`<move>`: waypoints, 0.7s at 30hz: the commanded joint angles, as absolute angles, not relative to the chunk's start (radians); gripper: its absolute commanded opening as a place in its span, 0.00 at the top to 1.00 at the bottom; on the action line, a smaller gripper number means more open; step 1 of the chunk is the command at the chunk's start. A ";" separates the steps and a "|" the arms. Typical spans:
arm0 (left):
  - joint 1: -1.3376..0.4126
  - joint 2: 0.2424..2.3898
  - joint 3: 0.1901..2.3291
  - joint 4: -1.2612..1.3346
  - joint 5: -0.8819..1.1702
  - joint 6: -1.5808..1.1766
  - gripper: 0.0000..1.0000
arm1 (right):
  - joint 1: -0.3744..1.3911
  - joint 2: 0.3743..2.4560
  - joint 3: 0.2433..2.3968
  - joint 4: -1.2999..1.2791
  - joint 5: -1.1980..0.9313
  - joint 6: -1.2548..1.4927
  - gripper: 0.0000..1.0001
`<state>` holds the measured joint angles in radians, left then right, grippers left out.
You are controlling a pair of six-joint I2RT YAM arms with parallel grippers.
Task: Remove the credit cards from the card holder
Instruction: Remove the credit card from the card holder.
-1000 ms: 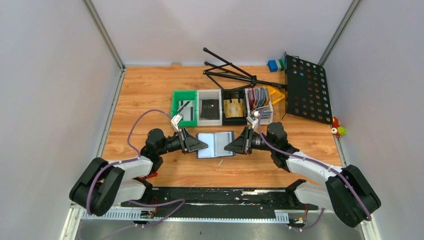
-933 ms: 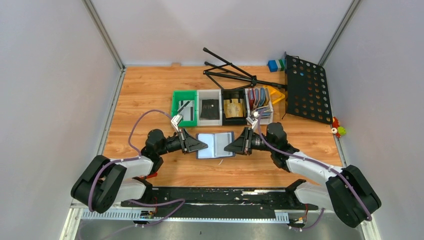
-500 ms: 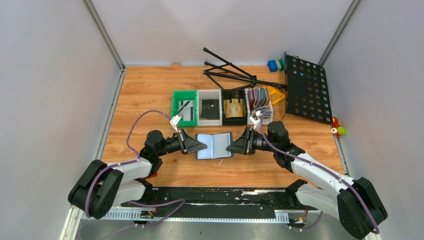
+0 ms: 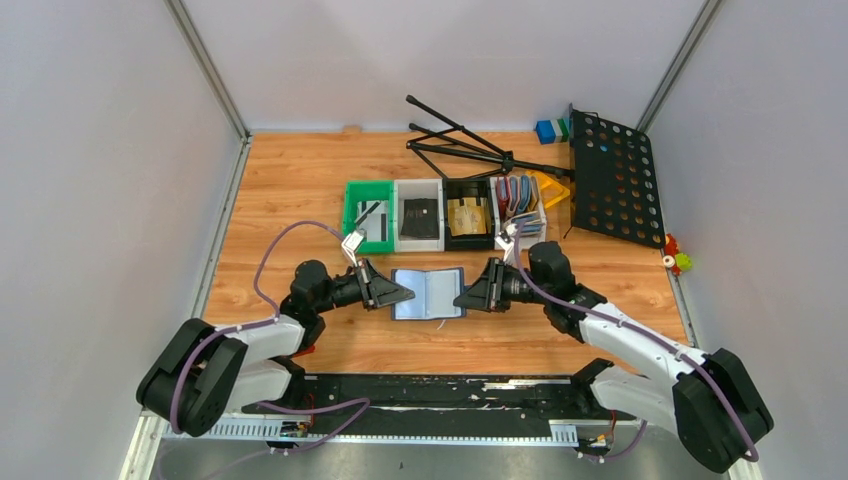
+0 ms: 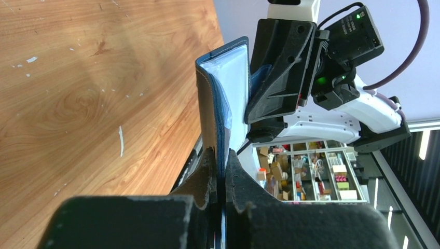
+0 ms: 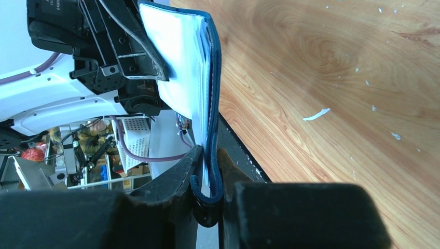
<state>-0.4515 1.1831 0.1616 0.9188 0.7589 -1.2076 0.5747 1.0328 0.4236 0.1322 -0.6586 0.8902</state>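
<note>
- We see a wooden table [image 4: 300, 180] walled in by pale panels, with both arms reaching in from its near edge.
- At the far right a black perforated panel [image 4: 615, 180] lies tilted, and a folded black tripod [image 4: 470, 148] lies just left of it.
- Past the middle of the table stands a row of four bins. From left to right these are a green bin [image 4: 350, 205], a white bin [image 4: 419, 184], a black bin [image 4: 468, 184] and a pale bin [image 4: 540, 225] packed with upright card holders [image 4: 517, 193].
- The navy-blue card holder [image 4: 428, 292] is open at the centre of the table, just near of the bins, pale inside facing up. It sits between the two grippers. We cannot tell whether any cards sit in its pockets.
- The left gripper [image 5: 222, 171] has its fingers pressed together on the left edge of the card holder [image 5: 223, 104].
- The right gripper [image 6: 207, 166] pinches the opposite edge of the card holder [image 6: 179, 67], a finger on each face.
- A silver-grey card [image 4: 375, 222] with a dark stripe lies in the green bin. A dark card [image 4: 420, 215] lies in the white bin and a tan-gold card [image 4: 465, 217] in the black one.
- Small blue and green blocks [image 4: 550, 130] sit at the far edge.
</note>
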 commanded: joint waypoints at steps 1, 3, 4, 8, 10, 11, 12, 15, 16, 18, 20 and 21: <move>-0.474 1.205 0.194 1.011 0.773 -1.215 1.00 | 0.611 1.068 0.486 0.132 -0.629 0.855 0.84; -0.494 1.220 0.195 1.037 0.771 -1.227 1.00 | 0.641 1.079 0.501 0.129 -0.605 0.851 0.83; -0.502 1.224 0.196 1.040 0.767 -1.227 1.00 | 0.653 1.084 0.506 0.126 -0.592 0.848 0.83; -0.519 1.238 0.192 1.041 0.753 -1.218 1.00 | 0.688 1.118 0.531 0.092 -0.548 0.836 0.80; -0.524 1.244 0.193 1.044 0.753 -1.216 1.00 | 0.701 1.135 0.545 0.077 -0.540 0.829 0.79; -0.526 1.245 0.193 1.043 0.753 -1.213 1.00 | 0.705 1.140 0.548 0.073 -0.535 0.826 0.79; -0.526 1.247 0.193 1.039 0.752 -1.208 1.00 | 0.709 1.143 0.552 0.072 -0.529 0.826 0.80; -0.527 1.259 0.196 1.026 0.751 -1.193 1.00 | 0.724 1.154 0.567 0.072 -0.527 0.825 0.86; -0.527 1.264 0.197 1.019 0.749 -1.185 1.00 | 0.730 1.155 0.573 0.071 -0.528 0.825 0.89; -0.529 1.273 0.201 0.981 0.738 -1.155 1.00 | 0.744 1.157 0.584 0.069 -0.529 0.820 0.93; -0.533 1.277 0.206 0.926 0.721 -1.117 1.00 | 0.756 1.157 0.592 0.063 -0.522 0.821 0.93; -0.537 1.279 0.209 0.901 0.712 -1.099 1.00 | 0.762 1.160 0.598 0.056 -0.515 0.818 0.93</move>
<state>-0.5179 1.2694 0.1669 0.9455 0.7387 -1.1812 0.7334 1.1580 0.5339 0.0364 -0.5240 0.8391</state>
